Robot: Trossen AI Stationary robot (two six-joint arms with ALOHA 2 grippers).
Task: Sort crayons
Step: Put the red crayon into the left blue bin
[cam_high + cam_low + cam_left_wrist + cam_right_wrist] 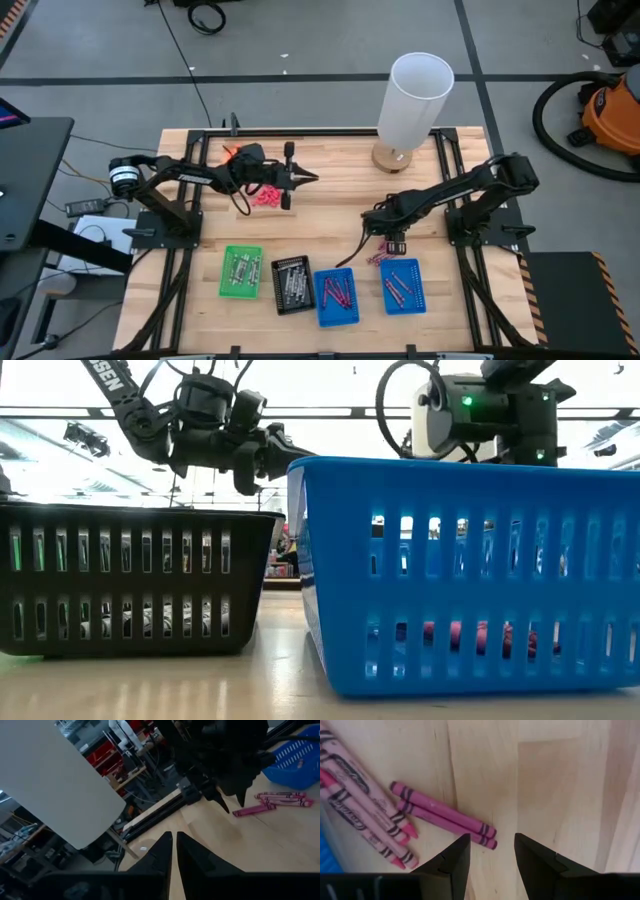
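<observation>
A heap of small, knobbly pink things (265,195) lies on the wooden table below my left gripper (305,178), which points level toward the table's right. Its fingers (167,845) are shut with nothing between them. My right gripper (492,842) points down, open, just above two magenta crayons (442,815) lying flat side by side. Several paler pink crayons (365,810) lie beside them. This small group (378,258) sits at the far edge of the right blue tray (403,286). More crayons lie in the trays.
Along the near side stand a green tray (241,272), a black tray (292,285) and two blue trays (336,297). A tall white cylinder (415,100) stands on a round base at the far edge. Black rails frame the table.
</observation>
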